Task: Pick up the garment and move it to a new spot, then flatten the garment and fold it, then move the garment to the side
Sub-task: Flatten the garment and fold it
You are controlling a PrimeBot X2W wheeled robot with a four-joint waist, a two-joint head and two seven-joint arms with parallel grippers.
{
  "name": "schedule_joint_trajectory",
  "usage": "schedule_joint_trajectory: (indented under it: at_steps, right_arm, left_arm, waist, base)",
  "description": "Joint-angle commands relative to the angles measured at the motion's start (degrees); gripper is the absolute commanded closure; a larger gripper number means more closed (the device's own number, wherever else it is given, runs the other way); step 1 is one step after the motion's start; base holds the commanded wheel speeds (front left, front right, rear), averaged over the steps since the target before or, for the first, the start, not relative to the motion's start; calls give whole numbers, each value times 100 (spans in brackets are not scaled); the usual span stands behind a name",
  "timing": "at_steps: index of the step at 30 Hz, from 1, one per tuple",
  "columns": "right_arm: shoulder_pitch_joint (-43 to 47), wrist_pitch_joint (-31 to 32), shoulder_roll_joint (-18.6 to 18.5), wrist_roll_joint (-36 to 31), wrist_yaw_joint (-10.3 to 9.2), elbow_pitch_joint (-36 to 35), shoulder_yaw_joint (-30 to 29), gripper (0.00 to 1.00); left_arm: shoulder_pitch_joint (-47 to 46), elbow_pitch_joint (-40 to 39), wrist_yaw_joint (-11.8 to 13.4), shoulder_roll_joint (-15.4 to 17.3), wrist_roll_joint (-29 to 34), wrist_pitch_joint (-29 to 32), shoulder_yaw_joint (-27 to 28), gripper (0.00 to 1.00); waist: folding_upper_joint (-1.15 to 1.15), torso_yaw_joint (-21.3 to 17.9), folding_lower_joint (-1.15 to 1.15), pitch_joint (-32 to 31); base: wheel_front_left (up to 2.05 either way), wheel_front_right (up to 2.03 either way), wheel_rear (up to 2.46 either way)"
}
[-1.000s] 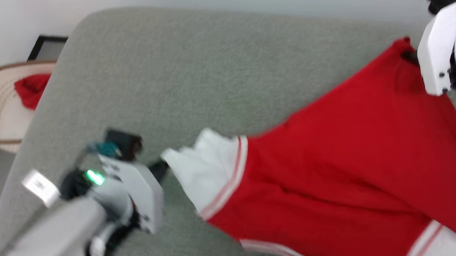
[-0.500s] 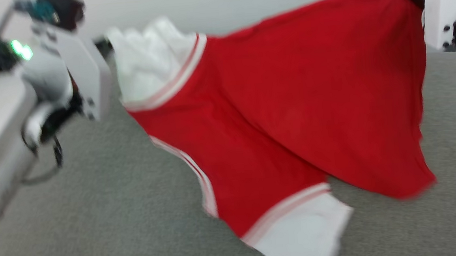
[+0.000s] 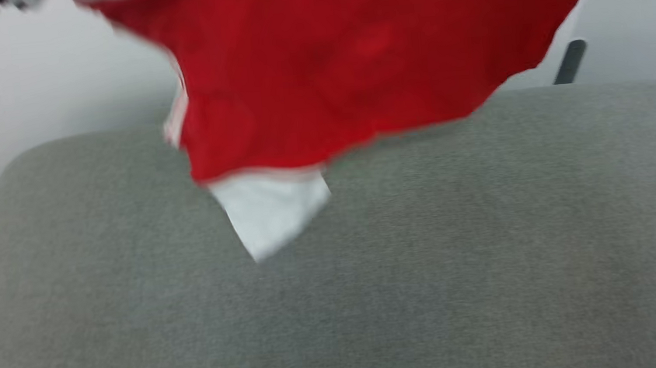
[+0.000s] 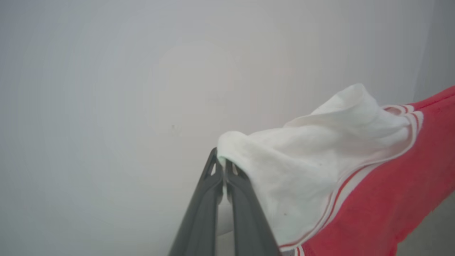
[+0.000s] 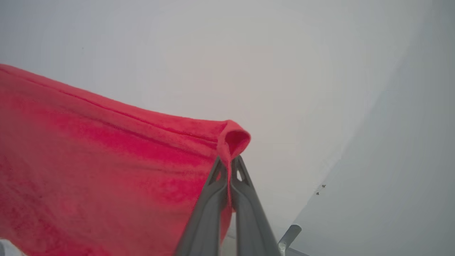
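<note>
Garment (image 3: 353, 59) hangs stretched left-right, lower sleeve (image 3: 271, 212) pointing down; left fingers (image 4: 202, 220) clamp upper sleeve (image 4: 302, 160), right fingers (image 5: 206, 220) red edge (image 5: 233, 137).

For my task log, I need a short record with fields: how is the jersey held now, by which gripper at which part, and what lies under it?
garment: red jersey, lifted and spread in the air
left gripper: shut on a white sleeve
right gripper: shut on a red edge of the fabric
lowest part: other white sleeve, hanging down
below: gray cushion
contact with cushion: cannot tell
</note>
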Motion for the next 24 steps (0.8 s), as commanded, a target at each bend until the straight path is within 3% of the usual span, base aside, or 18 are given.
schedule_joint_trajectory:
  at_steps: [1, 13, 24]
  right_arm:
    - [-73, -70, 25, -34, -6, 52, -31, 100]
    - [-559, -446, 141, -53, -7, 250, 14, 100]
    - [-1327, -926, 73, -169, -7, 379, -77, 100]
  left_arm:
    - [-123, 129, -19, 11, 70, -92, 12, 100]
    - [-1394, 1327, -171, -432, 191, -721, 32, 100]
    - [-2454, 1787, -177, -539, 431, -1286, -114, 100]
  waist:
    - [0, -140, 0, -48]
    - [0, -422, 0, 393]
    - [0, -558, 0, 1712]
  base:
    - [0, 0, 0]
    - [0, 0, 0]
    - [0, 0, 0]
